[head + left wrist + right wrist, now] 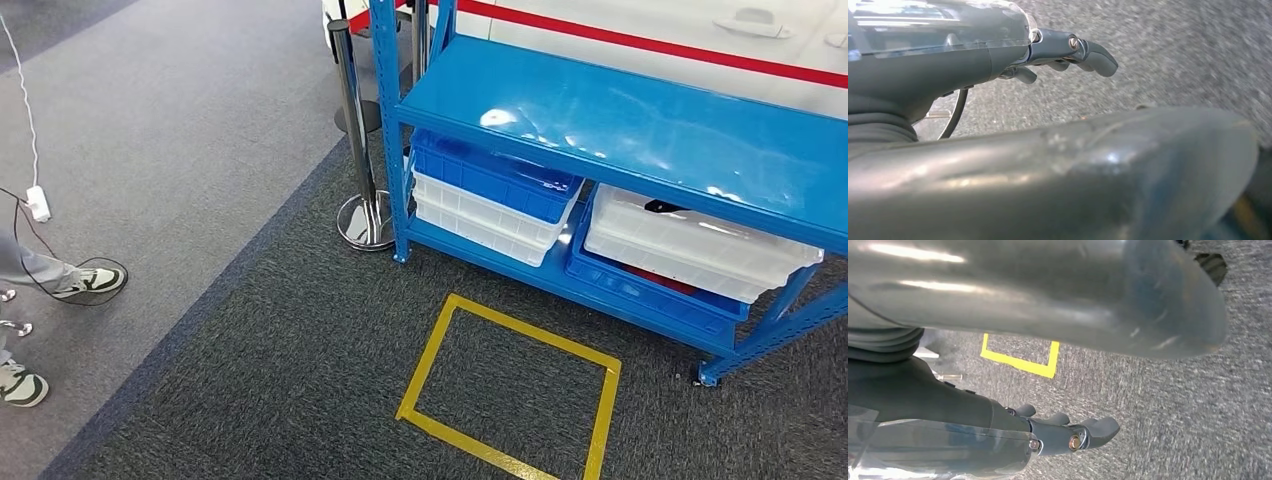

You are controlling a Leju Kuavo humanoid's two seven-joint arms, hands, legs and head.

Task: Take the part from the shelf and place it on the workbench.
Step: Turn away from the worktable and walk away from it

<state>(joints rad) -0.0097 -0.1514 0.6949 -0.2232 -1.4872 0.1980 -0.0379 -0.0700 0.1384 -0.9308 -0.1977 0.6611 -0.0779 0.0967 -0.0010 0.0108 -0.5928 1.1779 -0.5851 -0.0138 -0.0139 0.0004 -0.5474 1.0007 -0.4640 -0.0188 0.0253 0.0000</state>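
Dark grey carpet (300,380) underfoot, yellow tape square (510,385) marked near blue shelf (620,120). White bins (700,245) and blue bins (490,175) on lower level; dark part (663,207) lies in right white bin. Left hand (1068,50) and right hand (1068,432) hang over carpet, fingers loosely extended, holding nothing. Person's shoes (90,282) at far left.

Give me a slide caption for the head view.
Blue shelf holding stacked blue and white bins, with a yellow taped square on the dark carpet in front.

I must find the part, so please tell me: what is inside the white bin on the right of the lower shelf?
A dark object shows at the back of the white bin. The top shelf covers the rest.
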